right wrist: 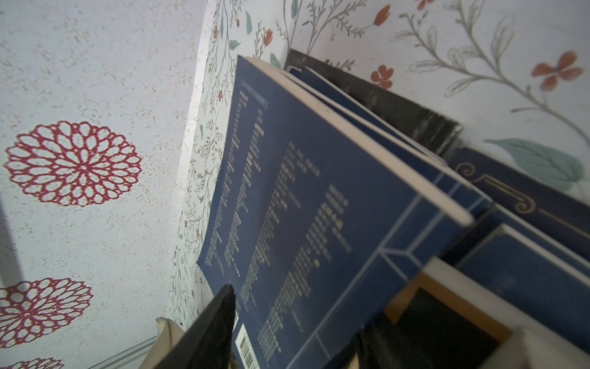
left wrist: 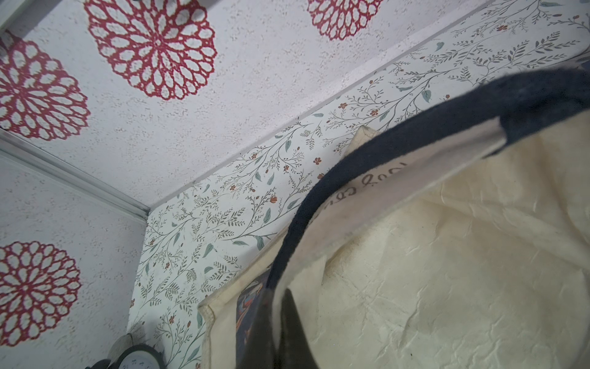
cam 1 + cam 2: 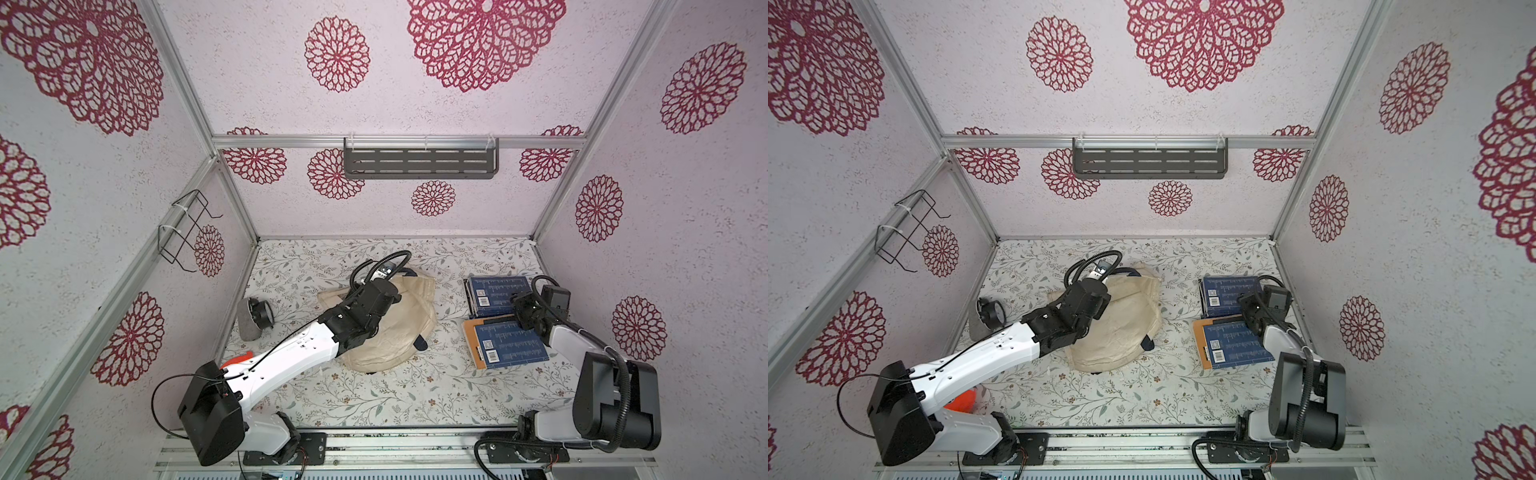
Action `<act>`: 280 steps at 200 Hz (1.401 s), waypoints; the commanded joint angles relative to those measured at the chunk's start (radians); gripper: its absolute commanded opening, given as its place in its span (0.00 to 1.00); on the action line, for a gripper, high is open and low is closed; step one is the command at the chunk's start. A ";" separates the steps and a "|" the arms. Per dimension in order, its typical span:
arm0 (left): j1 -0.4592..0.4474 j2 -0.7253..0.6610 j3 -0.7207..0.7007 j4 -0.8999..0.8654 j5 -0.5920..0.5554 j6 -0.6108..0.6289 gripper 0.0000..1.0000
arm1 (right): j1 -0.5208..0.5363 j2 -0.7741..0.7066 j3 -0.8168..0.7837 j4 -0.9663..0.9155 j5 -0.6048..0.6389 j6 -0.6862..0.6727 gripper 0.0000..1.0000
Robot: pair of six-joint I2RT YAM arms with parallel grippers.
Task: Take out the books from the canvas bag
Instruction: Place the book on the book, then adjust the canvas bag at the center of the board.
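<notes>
Hiding under its own arm in both top views, the left gripper (image 2: 282, 322) shows just one dark finger, closed tight on the blue strap (image 2: 415, 127) of the canvas bag (image 3: 399, 340). The inside of the bag is hard to see. The books (image 3: 509, 347) lie in two piles to the right of the bag. The right gripper (image 1: 293, 326) is open wide, with the top blue book (image 1: 303, 207) below its jaws.

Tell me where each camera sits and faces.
Both top views: above the robot, looking down on the table, bag and books; left arm, right arm show.
Left wrist: beside the bag, facing the back corner; left gripper pinches its strap.
Right wrist: close over the books, facing them; right gripper open.
Shared: bag, top and left wrist; books, top and right wrist.
</notes>
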 commanded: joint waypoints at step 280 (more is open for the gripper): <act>0.070 0.138 0.152 -0.142 0.003 -0.111 0.00 | 0.559 -0.478 -0.183 -0.001 0.258 -0.079 0.99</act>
